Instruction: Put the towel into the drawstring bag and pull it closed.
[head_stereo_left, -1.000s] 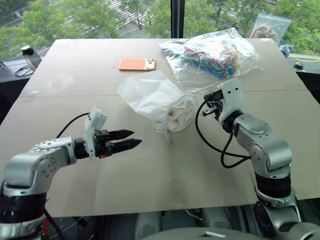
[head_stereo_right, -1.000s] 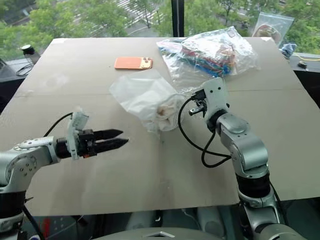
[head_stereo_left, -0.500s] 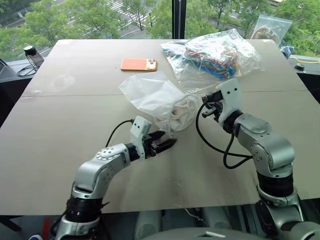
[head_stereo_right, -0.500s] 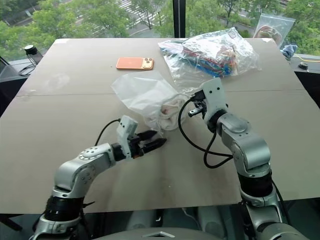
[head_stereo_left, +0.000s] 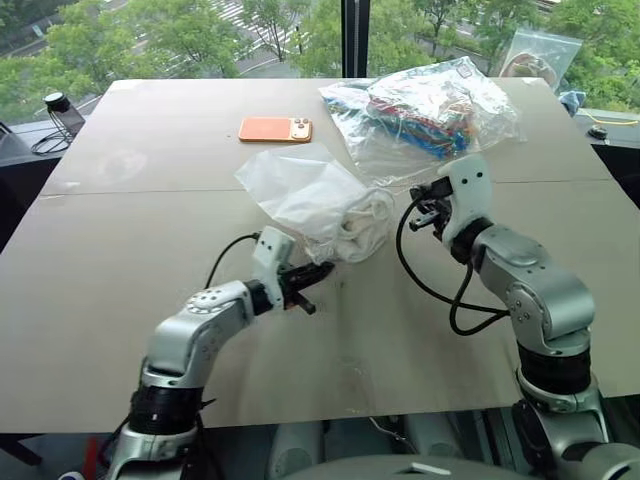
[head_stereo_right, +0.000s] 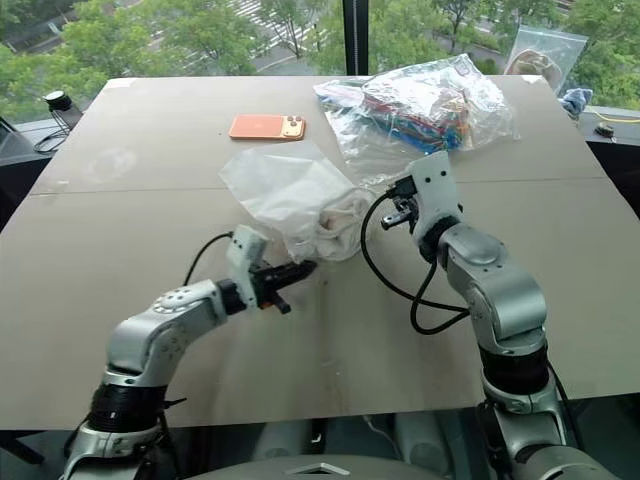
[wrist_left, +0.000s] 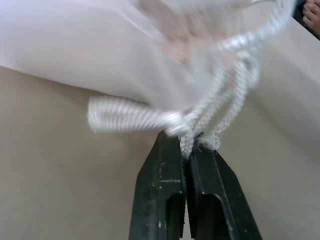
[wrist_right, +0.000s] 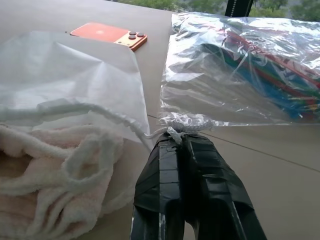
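Observation:
The translucent white drawstring bag (head_stereo_left: 298, 188) lies on its side mid-table, mouth toward the right. The cream towel (head_stereo_left: 362, 222) sits inside the mouth, its looped pile plain in the right wrist view (wrist_right: 55, 170). My left gripper (head_stereo_left: 322, 271) is at the near side of the mouth, shut on the white cord (wrist_left: 225, 95) where its strands bunch together. My right gripper (wrist_right: 175, 136) is at the far right side of the mouth, shut on the knotted end of the cord (wrist_right: 116, 116), which runs along the gathered hem.
An orange phone (head_stereo_left: 275, 129) lies behind the bag. A clear plastic bag with colourful contents (head_stereo_left: 430, 108) sits just behind my right gripper. Another plastic bag (head_stereo_left: 540, 50) rests at the table's back right corner. Bare tabletop (head_stereo_left: 120, 250) stretches left and toward me.
My left arm swung in from the left to the bag's mouth and its open fingers shut on the cord. The right gripper has held still on its end of the cord.

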